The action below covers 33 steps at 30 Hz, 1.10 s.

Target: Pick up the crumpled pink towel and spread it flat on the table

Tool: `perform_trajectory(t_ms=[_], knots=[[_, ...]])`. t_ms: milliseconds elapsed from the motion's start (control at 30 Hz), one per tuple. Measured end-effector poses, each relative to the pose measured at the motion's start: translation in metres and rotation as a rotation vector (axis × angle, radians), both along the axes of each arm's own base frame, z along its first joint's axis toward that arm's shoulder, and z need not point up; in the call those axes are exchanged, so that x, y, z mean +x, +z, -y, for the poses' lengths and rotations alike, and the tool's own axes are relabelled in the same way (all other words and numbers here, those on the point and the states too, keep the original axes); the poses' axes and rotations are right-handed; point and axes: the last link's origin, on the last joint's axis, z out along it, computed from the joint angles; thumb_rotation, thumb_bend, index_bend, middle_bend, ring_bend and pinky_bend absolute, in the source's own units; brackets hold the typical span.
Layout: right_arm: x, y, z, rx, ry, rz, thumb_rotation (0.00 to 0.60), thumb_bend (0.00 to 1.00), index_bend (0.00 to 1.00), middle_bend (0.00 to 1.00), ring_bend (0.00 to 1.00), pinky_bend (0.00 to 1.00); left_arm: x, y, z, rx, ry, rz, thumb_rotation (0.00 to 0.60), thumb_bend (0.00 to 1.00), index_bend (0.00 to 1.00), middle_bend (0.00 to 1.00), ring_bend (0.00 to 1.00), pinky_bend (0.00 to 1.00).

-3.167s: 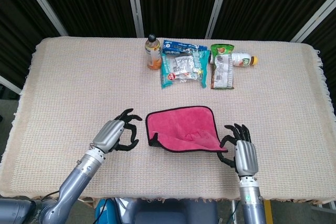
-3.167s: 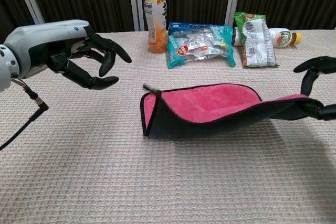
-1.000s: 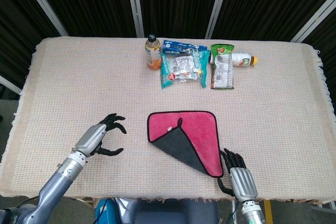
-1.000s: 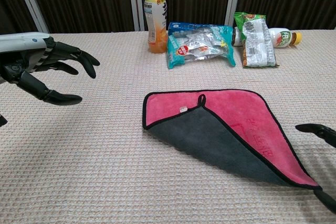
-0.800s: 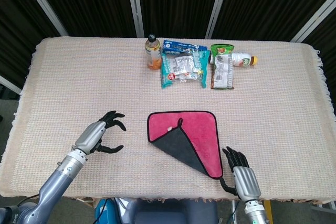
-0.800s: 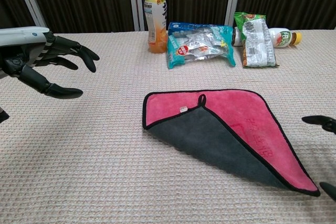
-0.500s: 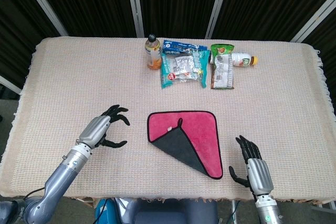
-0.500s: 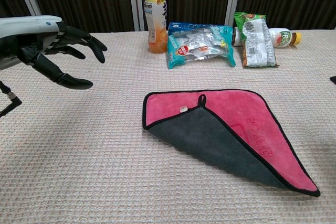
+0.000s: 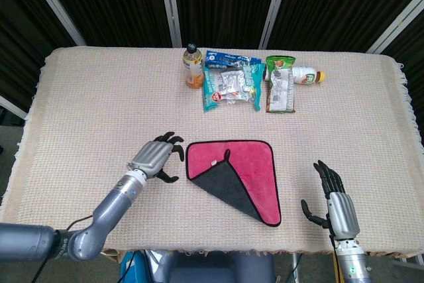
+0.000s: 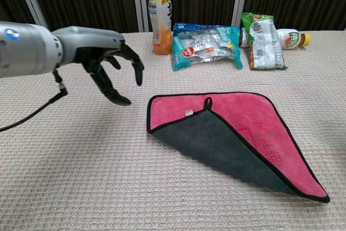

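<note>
Half the job looks done to me: the pink towel [image 9: 233, 178] lies on the desk [image 9: 86, 111], one corner folded over, grey side up. My left robot hand [image 9: 157, 157] hovers beside it, released; my right robot hand [image 9: 333, 205] is released, well apart.

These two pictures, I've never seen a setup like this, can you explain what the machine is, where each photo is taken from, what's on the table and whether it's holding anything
It is a two-armed robot with human-like hands, steered remotely. One picture looks down from its head, the other looks forward from its chest. On the cloth-covered table lies a pink towel, one corner folded over to show its grey underside. At the far edge are a juice bottle, a blue snack bag, a green snack bag and a second bottle lying down. The left hand hovers beside the towel, fingers spread. The right hand is open near the table's front edge. Neither holds anything.
</note>
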Motion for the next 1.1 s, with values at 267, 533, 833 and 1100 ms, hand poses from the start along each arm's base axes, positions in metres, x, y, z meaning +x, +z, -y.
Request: perform_trajectory(t_ms=[267, 533, 833, 1100], knots=[[-0.001, 0.005, 0.001, 0.002, -0.005, 0.052, 0.6, 0.39, 0.0, 0.0, 0.0, 0.0, 0.049, -0.044, -0.01, -0.009, -0.019, -0.037, 0.6, 0.34, 0.36, 0.1, 0.01, 0.12], [-0.006, 0.006, 0.004, 0.015, -0.022, 0.085, 0.6, 0.39, 0.0, 0.0, 0.0, 0.0, 0.078, -0.072, -0.02, -0.009, -0.048, -0.114, 0.6, 0.46, 0.32, 0.07, 0.01, 0.12], [-0.011, 0.008, 0.011, 0.016, -0.036, 0.122, 0.6, 0.39, 0.0, 0.0, 0.0, 0.0, 0.097, -0.099, -0.03, -0.011, -0.053, -0.188, 0.6, 0.47, 0.32, 0.07, 0.01, 0.12], [-0.016, 0.012, 0.016, 0.006, -0.052, 0.153, 0.6, 0.39, 0.0, 0.0, 0.0, 0.0, 0.115, -0.126, -0.03, -0.036, -0.076, -0.218, 0.6, 0.47, 0.32, 0.07, 0.01, 0.12]])
